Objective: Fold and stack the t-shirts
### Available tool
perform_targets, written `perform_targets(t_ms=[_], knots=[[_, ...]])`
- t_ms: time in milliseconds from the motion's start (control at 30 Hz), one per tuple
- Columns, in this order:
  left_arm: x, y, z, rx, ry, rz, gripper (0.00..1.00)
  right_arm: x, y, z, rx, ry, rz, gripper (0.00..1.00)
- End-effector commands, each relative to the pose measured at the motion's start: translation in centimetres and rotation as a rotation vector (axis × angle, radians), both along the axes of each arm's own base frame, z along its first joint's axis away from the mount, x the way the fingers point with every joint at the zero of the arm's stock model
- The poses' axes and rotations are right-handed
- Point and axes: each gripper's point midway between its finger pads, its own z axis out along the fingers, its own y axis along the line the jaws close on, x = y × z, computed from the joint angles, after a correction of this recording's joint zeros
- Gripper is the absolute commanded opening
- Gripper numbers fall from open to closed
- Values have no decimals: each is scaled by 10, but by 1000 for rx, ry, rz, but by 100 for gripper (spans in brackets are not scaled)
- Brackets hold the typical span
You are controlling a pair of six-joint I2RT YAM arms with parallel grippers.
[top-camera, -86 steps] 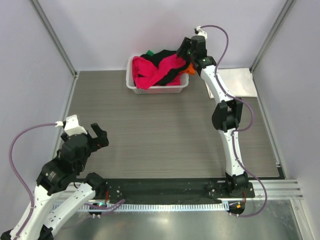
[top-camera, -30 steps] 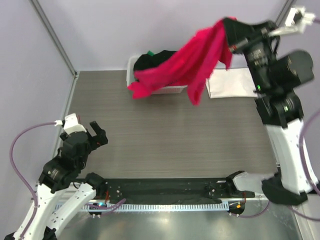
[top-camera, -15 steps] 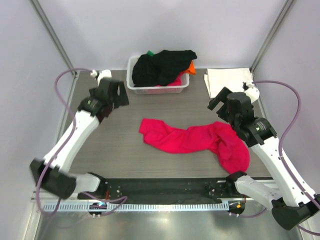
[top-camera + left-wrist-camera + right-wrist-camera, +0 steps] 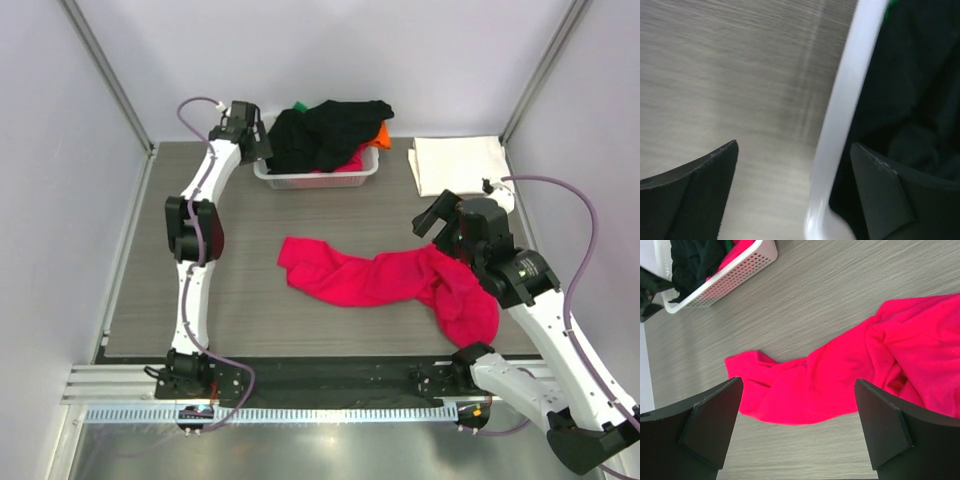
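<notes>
Overhead view: a pinkish-red t-shirt [image 4: 385, 283] lies crumpled in a long, rumpled band on the table [image 4: 240, 290], starting just beside the right claw [image 4: 438, 224] and trailing away to its left, with a bunched lobe on the side nearer the arm's base. The right claw is spread wide and grips nothing. Beyond that claw, against the far right corner, a white t-shirt [image 4: 458, 164] rests as a flat, neat rectangle. The left claw [image 4: 258, 140] is also spread wide and empty; it sits at the left end of a white slotted plastic basket [image 4: 318, 179]. Heaped in the basket beside that claw is a black t-shirt [image 4: 328, 130]; a scrap of orange t-shirt [image 4: 380, 133] peeks out at the end farthest from the claw. The table is matte grey with a wood grain.

Left wrist view: the left claw [image 4: 794, 146] shows two dark, textured fingers [image 4: 690, 192] far apart; the smooth white basket [image 4: 842, 120] rim runs between them, nearer the right finger. Soft black t-shirt [image 4: 912, 100] folds fill the space past the rim; bare grey table [image 4: 715, 75] lies on the other side; the picture is blurred.

Right wrist view: the right claw [image 4: 797, 381] is open, with the pinkish-red t-shirt [image 4: 840, 380] spread in soft creases in front of and between its fingers [image 4: 885, 427]; the perforated basket [image 4: 735, 277] stands farther ahead to the left, well apart from the shirt.
</notes>
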Motion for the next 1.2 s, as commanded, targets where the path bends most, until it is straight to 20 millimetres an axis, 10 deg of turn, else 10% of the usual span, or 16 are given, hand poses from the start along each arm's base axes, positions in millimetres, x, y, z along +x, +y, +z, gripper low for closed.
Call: perform_targets(t_ms=[0, 100, 133, 233, 400, 467, 500, 567, 633, 733, 833, 1167], knots=[[17, -2, 9, -90, -31, 11, 91, -4, 4, 7, 3, -21, 46, 100], [21, -1, 1, -148, -29, 33, 55, -4, 5, 6, -3, -18, 56, 100], [17, 2, -5, -169, -13, 56, 27, -5, 4, 4, -7, -15, 56, 100], [6, 9, 7, -179, -16, 98, 0, -5, 4, -1, -13, -4, 55, 100], [-63, 66, -4, -104, 109, 309, 0, -9, 6, -1, 10, -9, 61, 100], [-92, 99, 26, -135, 62, 431, 0, -11, 6, 2, 21, -21, 63, 100], [-128, 112, 0, -122, 142, 488, 0, -12, 6, 1, 25, -21, 64, 100], [-164, 155, 23, -192, 71, 630, 0, -14, 7, 3, 35, -27, 69, 100], [-219, 189, -6, -251, 136, 763, 0, -17, 8, 4, 49, -31, 77, 100], [-271, 231, 11, -363, -2, 947, 0, -21, 10, 3, 63, -31, 93, 99], [-301, 259, 0, -441, -49, 1074, 1, -22, 12, 1, 63, -24, 103, 100], [-252, 267, 3, -780, -244, 1224, 0, -29, 7, -18, 36, 27, 97, 100]])
